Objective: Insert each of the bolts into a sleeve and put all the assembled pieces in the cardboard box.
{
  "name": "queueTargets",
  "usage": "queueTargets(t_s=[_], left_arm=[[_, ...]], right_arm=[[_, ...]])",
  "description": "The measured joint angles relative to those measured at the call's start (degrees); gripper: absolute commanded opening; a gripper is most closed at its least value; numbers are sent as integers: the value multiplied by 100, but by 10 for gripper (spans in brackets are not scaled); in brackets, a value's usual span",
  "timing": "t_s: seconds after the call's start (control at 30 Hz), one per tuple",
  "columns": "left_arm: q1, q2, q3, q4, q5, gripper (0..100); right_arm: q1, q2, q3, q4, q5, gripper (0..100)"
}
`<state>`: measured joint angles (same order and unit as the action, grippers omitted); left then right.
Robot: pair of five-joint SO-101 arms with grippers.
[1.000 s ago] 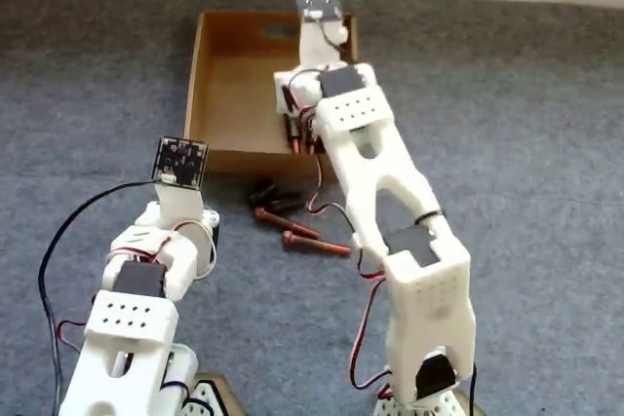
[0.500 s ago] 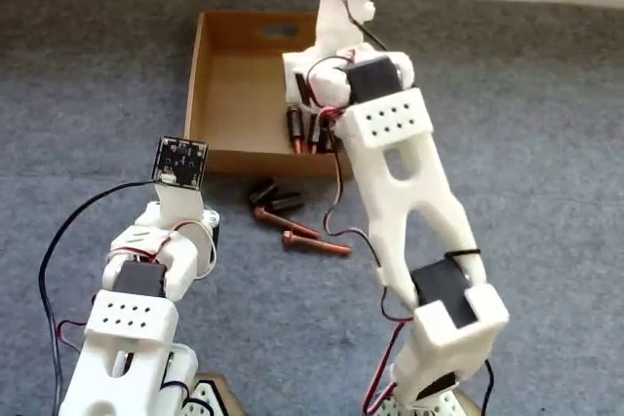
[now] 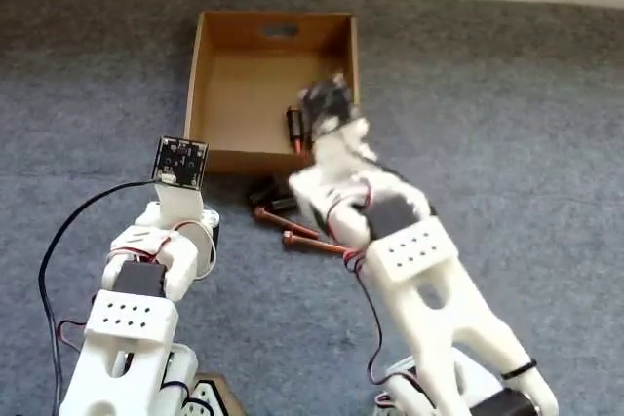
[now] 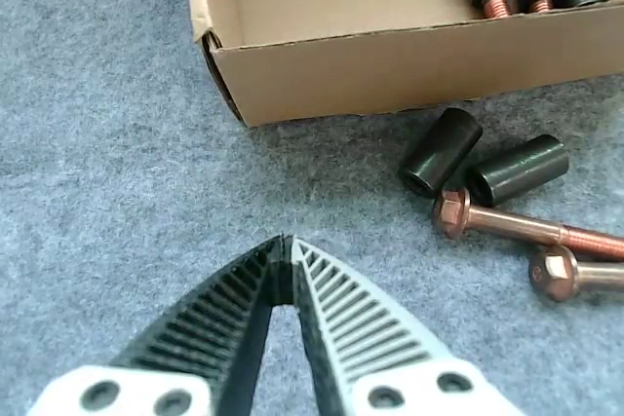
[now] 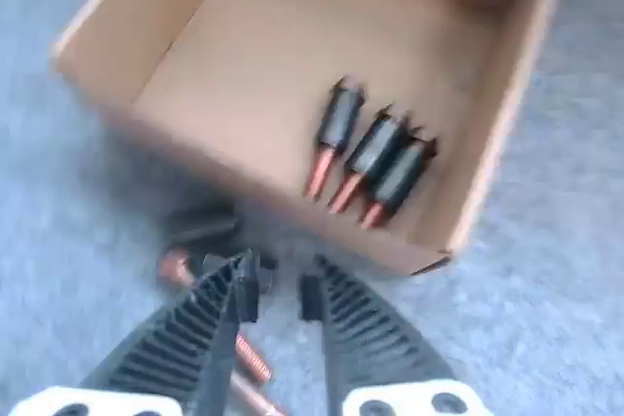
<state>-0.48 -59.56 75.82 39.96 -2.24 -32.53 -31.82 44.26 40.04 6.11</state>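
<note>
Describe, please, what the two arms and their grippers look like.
The left arm and right arm are white plastic shells with rows of small holes and black servo blocks. Red and black wires run along them. The left gripper and right gripper have black ribbed triangular fingers on white bases.

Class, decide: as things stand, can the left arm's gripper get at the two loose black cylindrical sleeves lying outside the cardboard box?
Probably yes. The left gripper, shut, faces the black cylindrical sleeves across bare carpet; only the right gripper nearby might crowd it.
</note>
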Motion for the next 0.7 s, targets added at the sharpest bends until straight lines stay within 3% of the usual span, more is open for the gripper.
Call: queueTargets(t_s=[0.3, 0.6, 0.7], left_arm=[[0, 0, 0, 0, 0, 13], [0, 0, 0, 0, 0, 13], [0, 0, 0, 0, 0, 13]], right_arm=[[-325, 1213, 281, -897, 835, 123], [-325, 2840, -475, -993, 941, 123], [-325, 3059, -712, -993, 1354, 123]])
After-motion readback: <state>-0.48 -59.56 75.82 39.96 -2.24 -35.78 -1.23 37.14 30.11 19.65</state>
